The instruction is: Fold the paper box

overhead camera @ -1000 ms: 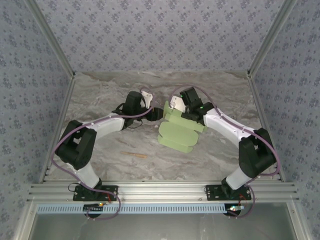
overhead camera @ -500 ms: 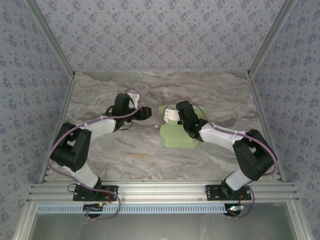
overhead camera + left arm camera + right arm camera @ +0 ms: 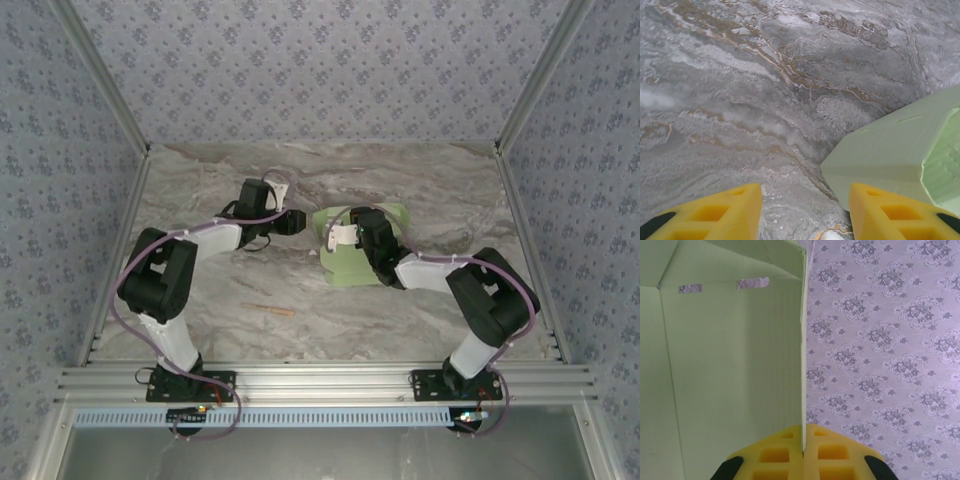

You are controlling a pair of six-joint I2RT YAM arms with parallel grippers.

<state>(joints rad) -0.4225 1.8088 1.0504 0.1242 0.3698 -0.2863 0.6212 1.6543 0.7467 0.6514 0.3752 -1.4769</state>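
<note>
Overhead and wrist views of the two arms at the marble table (image 3: 430,185). We see the paper box (image 3: 350,268), a pale green card form, just right of the table's middle and a little nearer the far edge than the near one. The right gripper (image 3: 802,432) is clamped on it: its yellow fingers (image 3: 775,455) meet with a thin upright card edge pinched between them, the box's inner panel spreading to the left and the patterned wall (image 3: 880,365) to the right. From above, we cannot say with confidence whether the box rests flat or is partly raised. The left gripper (image 3: 805,200) hangs low over bare marble just left of the box, its jaws apart with nothing between them; a corner of the box lies close beside its right finger (image 3: 890,215). A thin tan stick (image 3: 268,310) lies left of the middle, towards the table's near edge, well apart from the box.
</note>
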